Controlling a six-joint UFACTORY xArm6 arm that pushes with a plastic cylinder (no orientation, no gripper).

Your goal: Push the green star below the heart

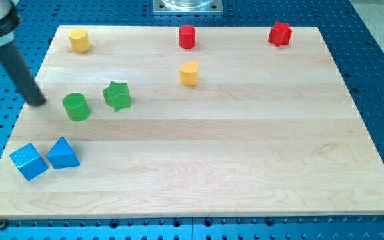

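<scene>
Slanting rod, my tip [39, 101] left of green cylinder [77, 107]

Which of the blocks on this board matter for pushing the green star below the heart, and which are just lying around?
In the job: green star block; yellow heart block; my tip, left of the green cylinder.

Lying about: green cylinder block; blue cube; blue triangular block; yellow block; red cylinder block; red star-like block.

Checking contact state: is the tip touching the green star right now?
No. My tip sits at the view's left, apart from the green star, with the green cylinder between them.
</scene>
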